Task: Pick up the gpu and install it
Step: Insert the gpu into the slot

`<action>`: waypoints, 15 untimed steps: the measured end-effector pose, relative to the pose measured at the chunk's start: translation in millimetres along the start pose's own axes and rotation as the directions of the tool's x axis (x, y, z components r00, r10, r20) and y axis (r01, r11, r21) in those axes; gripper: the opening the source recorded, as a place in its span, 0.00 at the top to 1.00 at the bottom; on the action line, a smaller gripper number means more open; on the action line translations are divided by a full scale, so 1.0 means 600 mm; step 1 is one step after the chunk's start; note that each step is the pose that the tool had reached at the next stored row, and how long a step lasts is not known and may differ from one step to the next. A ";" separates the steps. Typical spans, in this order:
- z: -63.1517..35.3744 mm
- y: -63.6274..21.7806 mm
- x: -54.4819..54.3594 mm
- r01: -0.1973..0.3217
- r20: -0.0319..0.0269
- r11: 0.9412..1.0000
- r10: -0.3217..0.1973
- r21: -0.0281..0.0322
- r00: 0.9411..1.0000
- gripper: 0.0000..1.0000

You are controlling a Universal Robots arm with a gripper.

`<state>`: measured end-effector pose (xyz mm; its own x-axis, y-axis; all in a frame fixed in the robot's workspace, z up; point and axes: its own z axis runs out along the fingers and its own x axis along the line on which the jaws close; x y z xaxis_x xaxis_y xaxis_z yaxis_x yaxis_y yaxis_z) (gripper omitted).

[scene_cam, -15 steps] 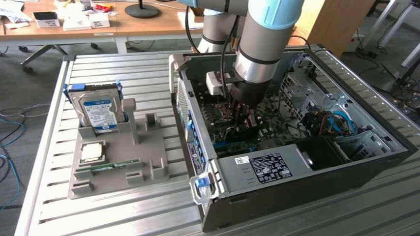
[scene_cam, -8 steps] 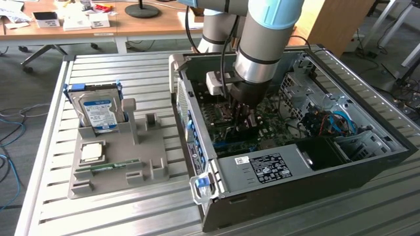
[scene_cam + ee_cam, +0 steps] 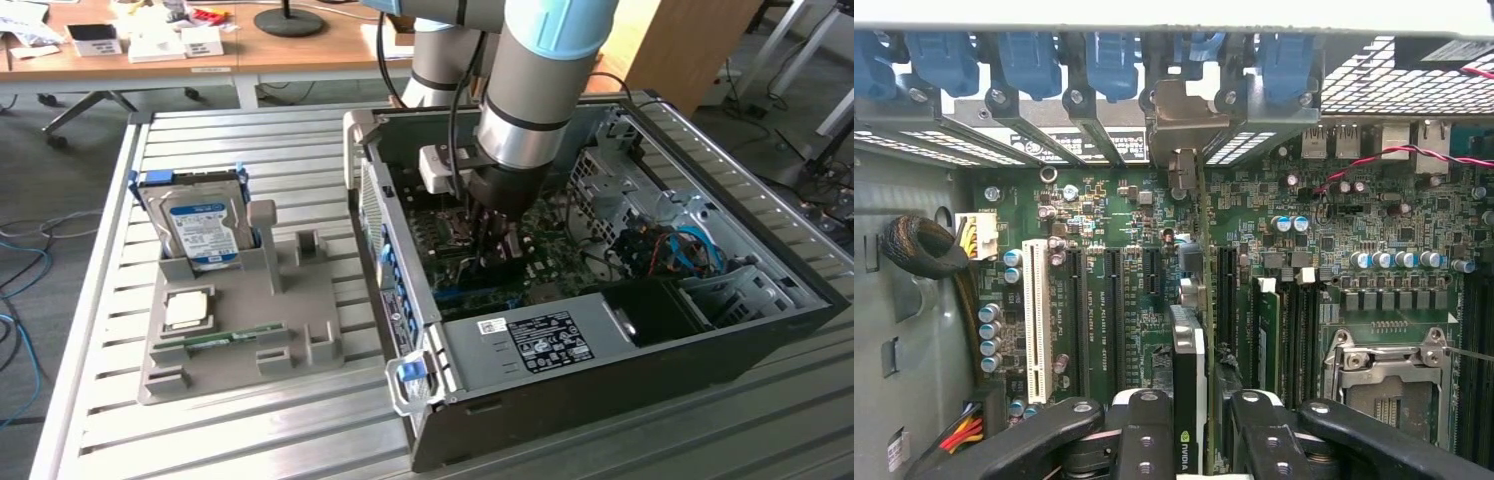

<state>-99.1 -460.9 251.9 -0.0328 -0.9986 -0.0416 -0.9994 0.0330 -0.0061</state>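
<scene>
My gripper (image 3: 489, 240) reaches down into the open computer case (image 3: 587, 360), over the green motherboard (image 3: 1334, 240). It is opening around the gpu (image 3: 1188, 352), which the wrist view shows edge-on, a thin dark card standing upright between the two black fingers (image 3: 1144, 432). The card's silver bracket (image 3: 1179, 120) sits against the case's rear slot wall, among the blue slot latches. The card lines up with a long black expansion slot; I cannot tell whether it is fully seated. In the exterior view the gpu (image 3: 491, 268) is a dark shape just below the fingers.
A grey holder tray (image 3: 240, 330) stands on the slatted table at the exterior view's left, carrying a hard drive (image 3: 200, 225), a CPU (image 3: 187, 308) and a RAM stick (image 3: 220, 340). Inside the case are a white slot (image 3: 1036, 320), the CPU socket (image 3: 1384, 375) and cables (image 3: 924, 250).
</scene>
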 end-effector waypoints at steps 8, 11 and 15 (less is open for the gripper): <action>0.000 0.000 0.002 0.000 0.000 1.000 0.000 0.000 1.000 0.73; 0.000 0.000 0.002 0.000 0.000 1.000 0.000 0.000 1.000 0.73; 0.000 0.000 0.002 0.000 0.000 1.000 0.000 0.000 1.000 0.73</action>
<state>-99.1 -462.1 251.9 -0.0327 -0.9986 -0.0416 -0.9994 0.0330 -0.0061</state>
